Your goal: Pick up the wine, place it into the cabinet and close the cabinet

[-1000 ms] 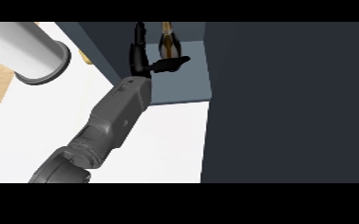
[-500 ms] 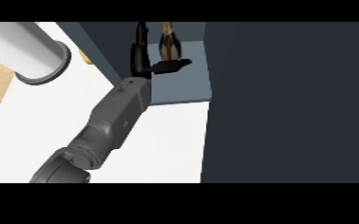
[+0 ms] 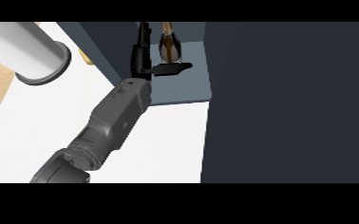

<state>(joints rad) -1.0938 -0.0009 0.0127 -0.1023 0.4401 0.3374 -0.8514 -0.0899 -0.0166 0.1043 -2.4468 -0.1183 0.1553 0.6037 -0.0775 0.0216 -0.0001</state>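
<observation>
The wine bottle (image 3: pixel 168 45), dark with amber glints, stands inside the open cabinet (image 3: pixel 184 89) at the top middle of the head view. My left hand (image 3: pixel 144 61) reaches into the cabinet just left of the bottle. Its fingers (image 3: pixel 144 38) point straight up beside the bottle, and its thumb (image 3: pixel 172 69) sticks out to the right across the bottle's lower part. The hand is open; I cannot tell whether it touches the bottle. My grey forearm (image 3: pixel 116 118) runs in from the lower left. The right hand does not show.
The cabinet's dark door (image 3: pixel 280 104) stands open and fills the right side of the view. A large pale grey cylinder (image 3: pixel 35 52) lies at the upper left on the white counter (image 3: pixel 168 142). The cabinet's dark side wall (image 3: pixel 105 47) stands left of the hand.
</observation>
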